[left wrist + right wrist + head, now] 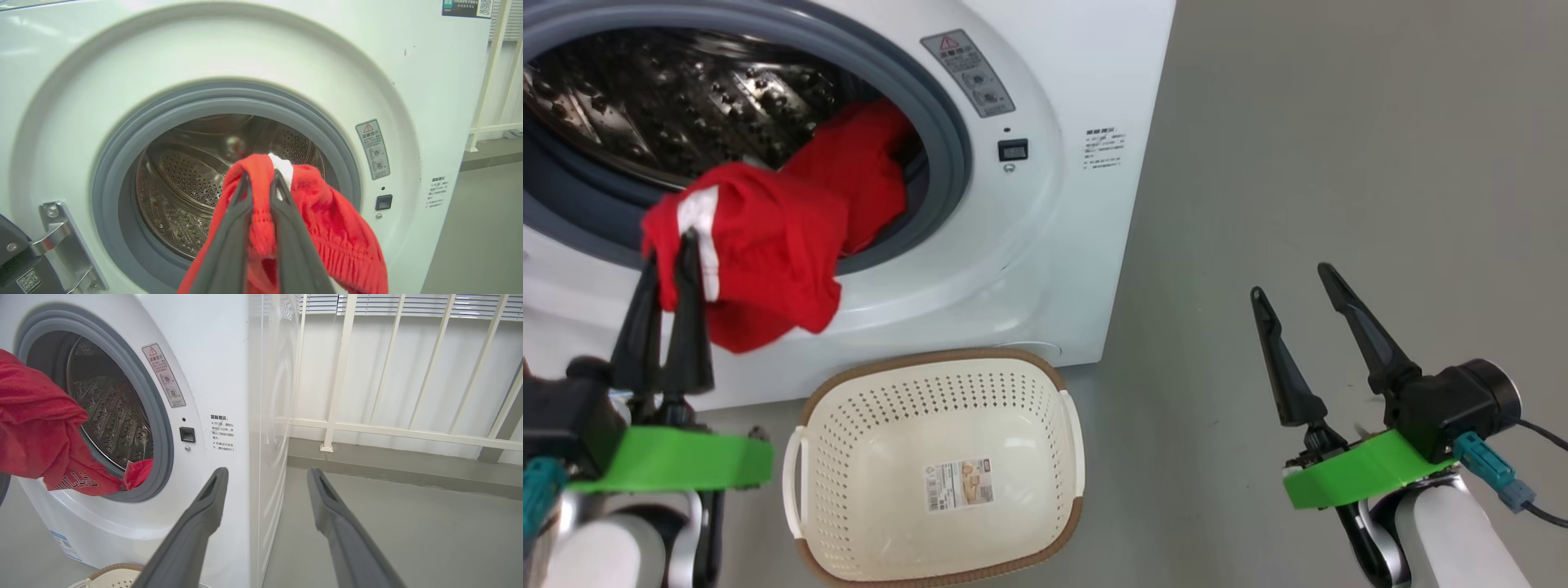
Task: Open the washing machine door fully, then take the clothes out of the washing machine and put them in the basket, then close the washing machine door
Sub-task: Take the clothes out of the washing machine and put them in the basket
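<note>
The left pincer (672, 249) is nipped narrow on a fold of the red clothes (776, 245), with its fingers pointing up toward the washing machine (1054, 245). The cloth runs lengthwise from the drum (645, 90) out over the grey ring (947, 147). Its loose end hangs near the basket (931, 361), and white trim (698, 212) shows. The right pincer (1292, 282) stands wide and empty over the floor (1339, 163).

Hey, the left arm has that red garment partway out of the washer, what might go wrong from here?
The left end effector pinches just one fold of the soft red fabric garment, so it may slip free. Red cloth trails over the grey rubber door ring into the steel drum and might snag there. The cream perforated plastic basket sits off to the side of the hanging cloth; an early release would likely miss it.
</note>
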`<state>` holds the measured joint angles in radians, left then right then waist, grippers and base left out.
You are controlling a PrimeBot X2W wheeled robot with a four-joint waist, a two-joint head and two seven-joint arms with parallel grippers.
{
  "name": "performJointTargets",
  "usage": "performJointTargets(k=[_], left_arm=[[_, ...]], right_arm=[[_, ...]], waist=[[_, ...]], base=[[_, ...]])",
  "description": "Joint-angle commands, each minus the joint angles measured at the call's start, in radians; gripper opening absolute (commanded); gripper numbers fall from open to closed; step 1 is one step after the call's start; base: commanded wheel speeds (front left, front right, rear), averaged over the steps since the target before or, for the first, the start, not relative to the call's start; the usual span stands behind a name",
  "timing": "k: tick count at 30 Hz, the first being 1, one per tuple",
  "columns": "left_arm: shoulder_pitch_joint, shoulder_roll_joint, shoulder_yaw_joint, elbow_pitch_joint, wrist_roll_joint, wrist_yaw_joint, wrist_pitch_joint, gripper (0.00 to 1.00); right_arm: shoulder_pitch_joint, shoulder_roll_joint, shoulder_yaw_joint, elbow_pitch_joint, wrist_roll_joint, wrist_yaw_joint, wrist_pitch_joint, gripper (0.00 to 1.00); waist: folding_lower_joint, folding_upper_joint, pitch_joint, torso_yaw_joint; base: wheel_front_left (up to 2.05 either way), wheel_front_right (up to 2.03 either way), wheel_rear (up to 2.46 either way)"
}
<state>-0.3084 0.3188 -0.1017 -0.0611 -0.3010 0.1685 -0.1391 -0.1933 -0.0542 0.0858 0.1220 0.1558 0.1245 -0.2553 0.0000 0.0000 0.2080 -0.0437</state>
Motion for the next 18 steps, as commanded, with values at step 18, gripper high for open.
performJointTargets(k=[18], left_arm=[[0.132,-0.047,-0.042,-0.041,-0.084,0.004,0.075,0.0]], right_arm=[[0.011,0.003,0.018,-0.034,0.01,0.006,-0.006,1.0]], waist=[[0.0,0.0,0.0,-0.056]], base=[[0.0,0.0,0.0]])
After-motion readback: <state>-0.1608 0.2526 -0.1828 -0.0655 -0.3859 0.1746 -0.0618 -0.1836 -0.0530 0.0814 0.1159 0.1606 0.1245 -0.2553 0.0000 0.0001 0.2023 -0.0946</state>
